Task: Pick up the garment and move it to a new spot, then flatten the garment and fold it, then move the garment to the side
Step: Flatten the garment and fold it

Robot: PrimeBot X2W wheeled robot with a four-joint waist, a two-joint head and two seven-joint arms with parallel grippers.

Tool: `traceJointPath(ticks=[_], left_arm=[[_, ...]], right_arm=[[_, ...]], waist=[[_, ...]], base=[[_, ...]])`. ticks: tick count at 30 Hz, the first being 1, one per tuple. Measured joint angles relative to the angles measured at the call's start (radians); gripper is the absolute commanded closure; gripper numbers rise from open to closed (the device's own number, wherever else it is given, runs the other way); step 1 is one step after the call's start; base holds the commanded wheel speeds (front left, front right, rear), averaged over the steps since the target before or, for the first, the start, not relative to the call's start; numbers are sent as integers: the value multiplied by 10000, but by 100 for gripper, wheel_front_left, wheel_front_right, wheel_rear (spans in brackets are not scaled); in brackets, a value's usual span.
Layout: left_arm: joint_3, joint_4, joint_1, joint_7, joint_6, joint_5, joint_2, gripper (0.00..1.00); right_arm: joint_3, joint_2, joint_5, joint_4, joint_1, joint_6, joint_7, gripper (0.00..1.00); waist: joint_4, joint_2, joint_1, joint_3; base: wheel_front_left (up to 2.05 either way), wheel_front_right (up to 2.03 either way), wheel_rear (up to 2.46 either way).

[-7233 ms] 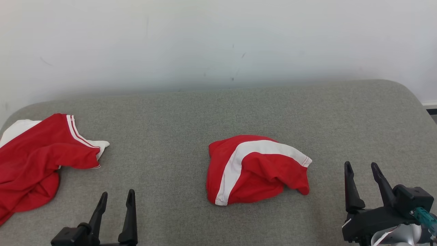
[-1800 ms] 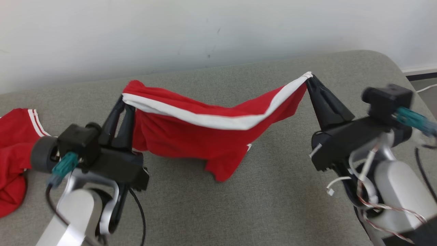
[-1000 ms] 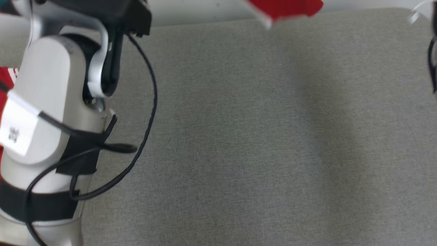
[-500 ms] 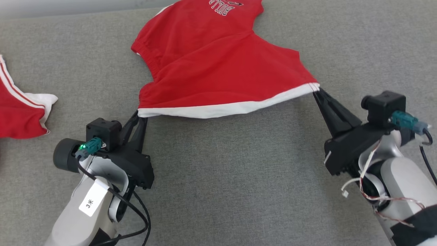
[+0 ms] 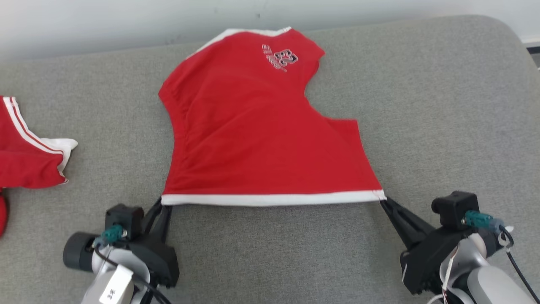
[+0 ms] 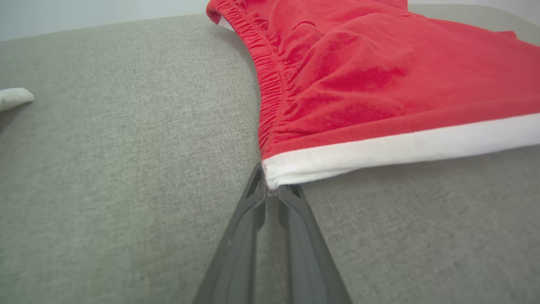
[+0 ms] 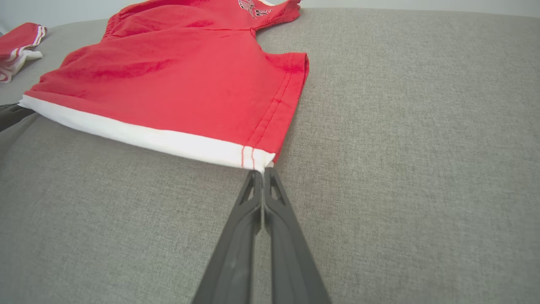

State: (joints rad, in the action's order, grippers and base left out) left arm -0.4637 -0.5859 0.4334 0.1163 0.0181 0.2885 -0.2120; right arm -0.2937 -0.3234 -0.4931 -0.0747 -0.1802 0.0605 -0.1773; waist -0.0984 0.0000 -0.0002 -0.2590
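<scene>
A: What is the head view giving that the wrist views are not?

B: It is showing the whole red cloth garment with a white edge band [image 5: 261, 135] lying flat on the grey woven cushion [image 5: 443, 105], and a second red-and-white striped garment [image 5: 29, 160] lying well apart at the left.

A: And the wrists?

B: The left wrist view is showing the left tool [image 6: 270, 192] pinching the band's left corner, beside a gathered seam. The right wrist view is showing the right tool [image 7: 262, 171] pressed together on the stitched right corner.

A: Which way is it pointing?

B: Its long axis is running away from the robot, with the white band nearest and the printed number [image 5: 282, 59] at the end pointing toward the pale wall [image 5: 126, 21].
</scene>
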Motion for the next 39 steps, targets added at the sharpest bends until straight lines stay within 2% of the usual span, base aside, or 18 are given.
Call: traceJointPath(ticks=[18,27,34,39], left_arm=[[305,688,-2176,359,-709,299,-199,100],[372,1461,-3266,525,-941,303,-391,100],[433,2008,-4075,529,-1072,366,-366,100],[420,2339,-4446,510,-1118,378,-272,100]], right_arm=[[-146,-554,-790,1956,2940,-439,-1701,100],[6,-848,-1174,2801,3638,-669,-2382,100],[115,-1074,-1321,3267,4219,-884,-2855,100],[378,-1338,-1697,3312,4461,-913,-3095,100]], waist=[[-52,-1,0,803],[-164,-1,1,928],[-160,-1,1,1163],[-50,0,1,1217]], base=[[0,0,0],[0,0,0],[0,0,0],[0,0,0]])
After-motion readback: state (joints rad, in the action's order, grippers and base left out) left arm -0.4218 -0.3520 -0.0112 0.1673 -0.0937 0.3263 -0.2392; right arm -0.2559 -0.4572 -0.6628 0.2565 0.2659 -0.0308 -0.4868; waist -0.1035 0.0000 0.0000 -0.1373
